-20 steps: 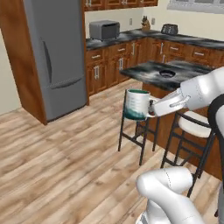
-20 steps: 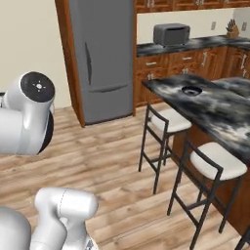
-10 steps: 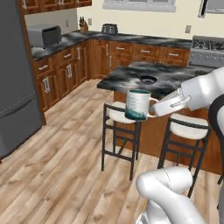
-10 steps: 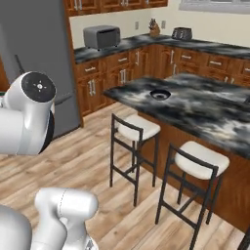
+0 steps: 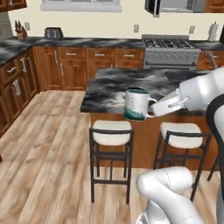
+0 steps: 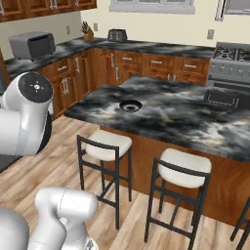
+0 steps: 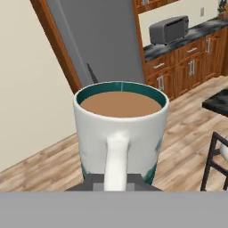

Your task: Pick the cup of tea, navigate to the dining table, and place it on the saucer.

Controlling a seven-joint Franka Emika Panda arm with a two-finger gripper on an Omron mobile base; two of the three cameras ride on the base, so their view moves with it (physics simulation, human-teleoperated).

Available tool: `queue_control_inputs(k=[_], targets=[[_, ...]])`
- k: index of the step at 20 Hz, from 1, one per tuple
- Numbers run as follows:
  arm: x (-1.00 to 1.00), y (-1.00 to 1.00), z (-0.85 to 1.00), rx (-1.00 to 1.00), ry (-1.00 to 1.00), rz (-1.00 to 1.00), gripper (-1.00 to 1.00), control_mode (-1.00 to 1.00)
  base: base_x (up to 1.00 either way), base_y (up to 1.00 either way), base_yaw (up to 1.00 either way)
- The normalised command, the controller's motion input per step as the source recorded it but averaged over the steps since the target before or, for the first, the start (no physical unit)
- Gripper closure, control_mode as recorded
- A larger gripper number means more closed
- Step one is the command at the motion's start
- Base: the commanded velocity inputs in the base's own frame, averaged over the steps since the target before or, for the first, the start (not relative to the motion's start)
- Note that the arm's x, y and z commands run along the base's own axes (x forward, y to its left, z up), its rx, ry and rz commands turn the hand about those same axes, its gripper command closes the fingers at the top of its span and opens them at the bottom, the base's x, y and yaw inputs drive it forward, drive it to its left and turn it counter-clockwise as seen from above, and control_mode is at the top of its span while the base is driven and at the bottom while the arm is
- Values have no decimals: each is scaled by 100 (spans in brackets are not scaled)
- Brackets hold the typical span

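Note:
My gripper (image 5: 152,109) is shut on the handle of the cup of tea (image 5: 136,104), a white mug with teal bands, and holds it upright in the air in front of the dining table (image 5: 109,89). From the hand view the cup of tea (image 7: 120,133) is full of brown tea, and my gripper (image 7: 116,181) clamps the handle from below. The dining table (image 6: 185,122) has a black-and-white marbled top on a brown wood base. On its near-left part lies the small round dark saucer (image 6: 130,105).
Two white-cushioned black stools (image 6: 105,145) (image 6: 184,167) stand along the table's near side. Wood cabinets with a dark counter (image 5: 87,43) run along the back wall, with a stove (image 5: 173,52) at the right. A toaster oven (image 6: 32,45) sits on the left counter.
The whole view has swung right: the fridge has left the base views, and the table and stools now stand closer and straight ahead. The cup stays upright in my shut gripper.

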Motion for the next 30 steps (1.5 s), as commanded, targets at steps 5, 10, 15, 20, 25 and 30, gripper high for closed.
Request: queue_control_inputs(k=[5, 10, 15, 20, 25, 30], targets=[[0, 0, 0, 0, 0, 0, 100, 100, 88, 25, -26], [0, 0, 0, 0, 0, 0, 100, 100, 94, 0, -2], [0, 0, 0, 0, 0, 0, 100, 100, 42, 11, 0], [0, 0, 0, 0, 0, 0, 100, 100, 29, 7, 0], [0, 0, 0, 0, 0, 0, 100, 100, 0, 1, 0], [0, 0, 0, 0, 0, 0, 100, 100, 0, 0, 0]])
